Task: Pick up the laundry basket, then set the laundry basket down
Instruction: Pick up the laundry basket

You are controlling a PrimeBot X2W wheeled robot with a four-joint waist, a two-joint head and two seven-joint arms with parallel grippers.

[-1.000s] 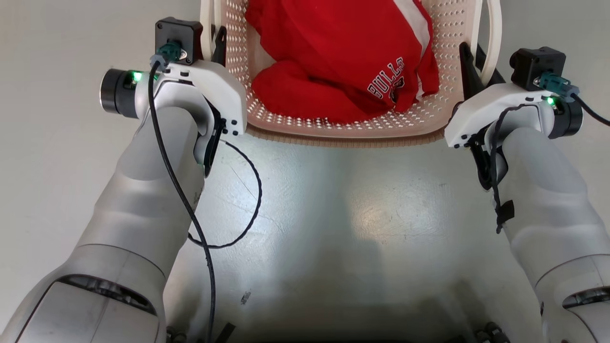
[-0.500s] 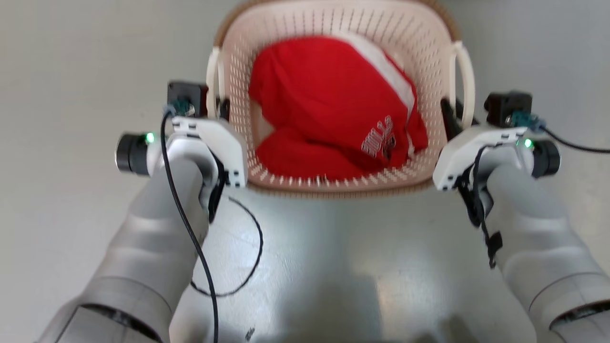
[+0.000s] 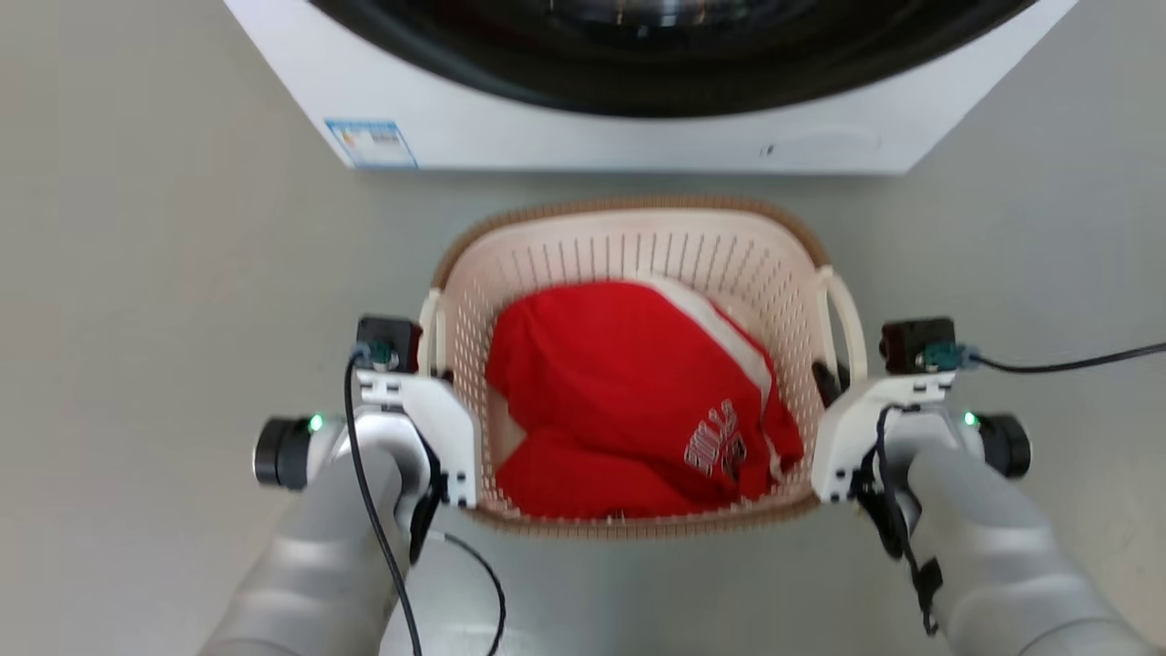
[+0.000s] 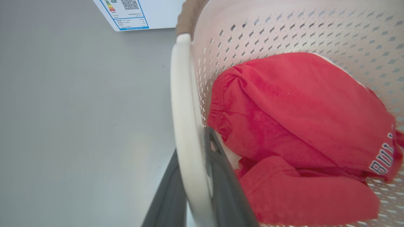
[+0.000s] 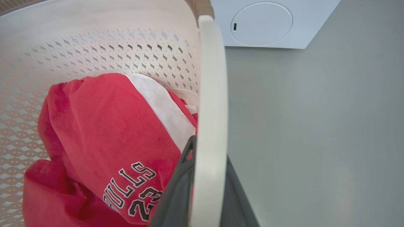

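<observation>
Basket btw L-tool, R-tool (handles)

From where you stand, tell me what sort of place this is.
Likely a laundry area: a white front-loading washing machine stands on a plain grey floor, and the laundry basket, holding a red garment, is just in front of it.

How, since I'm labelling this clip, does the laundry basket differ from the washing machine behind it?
The laundry basket is cream, perforated and brown-rimmed; the washing machine is smooth white with a dark round door. The basket is far smaller than the machine. The left gripper and right gripper clamp the basket's handles; nothing touches the machine. The basket holds a red garment. Both are pale and lie straight ahead of the robot.
</observation>
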